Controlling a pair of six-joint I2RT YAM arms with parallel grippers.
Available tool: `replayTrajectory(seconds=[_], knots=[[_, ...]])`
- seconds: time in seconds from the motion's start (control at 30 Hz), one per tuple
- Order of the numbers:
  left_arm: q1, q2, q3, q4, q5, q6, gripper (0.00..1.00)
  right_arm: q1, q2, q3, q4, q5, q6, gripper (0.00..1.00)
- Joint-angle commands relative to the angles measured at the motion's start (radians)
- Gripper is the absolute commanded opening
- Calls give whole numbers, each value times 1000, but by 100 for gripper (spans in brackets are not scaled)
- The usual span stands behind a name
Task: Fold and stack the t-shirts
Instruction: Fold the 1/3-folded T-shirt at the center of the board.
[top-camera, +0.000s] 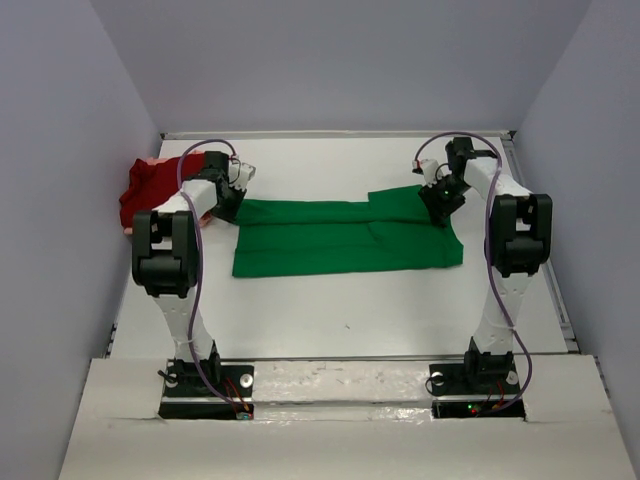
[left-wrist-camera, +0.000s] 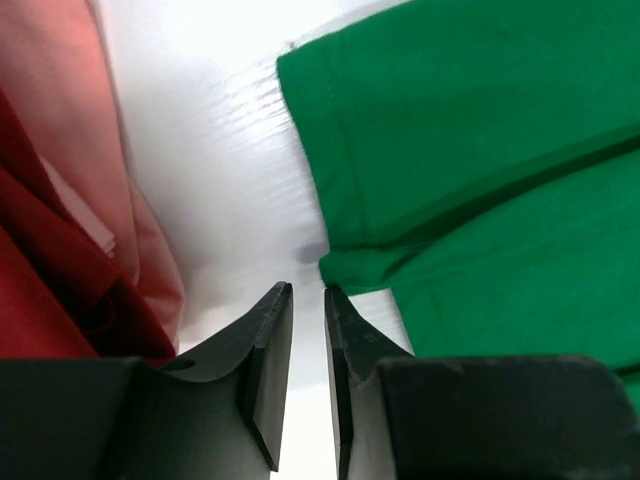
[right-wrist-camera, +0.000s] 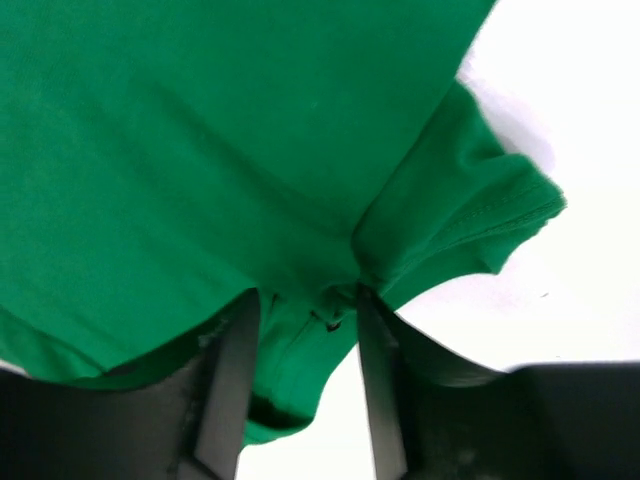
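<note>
No text, label or number seems readable on anything here.

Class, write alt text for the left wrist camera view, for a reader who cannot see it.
Two dark fingers, slightly apart and holding nothing, point across a white table at the corner of a green t-shirt filling the right side. A pale pink shirt and a dark red shirt lie bunched at the left edge.

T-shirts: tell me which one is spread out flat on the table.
The green t-shirt: it alone lies flat and smoothed out. The dark red t-shirt and the pale pink t-shirt lie bunched together in a heap to its left.
</note>
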Motion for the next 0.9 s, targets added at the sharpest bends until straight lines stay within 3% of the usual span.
replayTrajectory(seconds=[0.0, 0.03, 0.2, 0.57, 0.87], knots=[[0, -93, -16, -22, -75, 32, 32, 4, 3, 68, -95, -21, -22, 54], [0, -99, -18, -25, -92, 36, 32, 4, -1, 71, -110, -20, -28, 58], [-18, -134, -30, -47, -181, 63, 32, 4, -5, 120, -183, -7, -48, 63], [-15, -279, 2, -2, -230, 14, 39, 4, -97, 275, -92, -110, 1, 62], [-6, -311, -57, 84, -230, -40, 42, 13, 148, 493, -27, -308, 111, 55]])
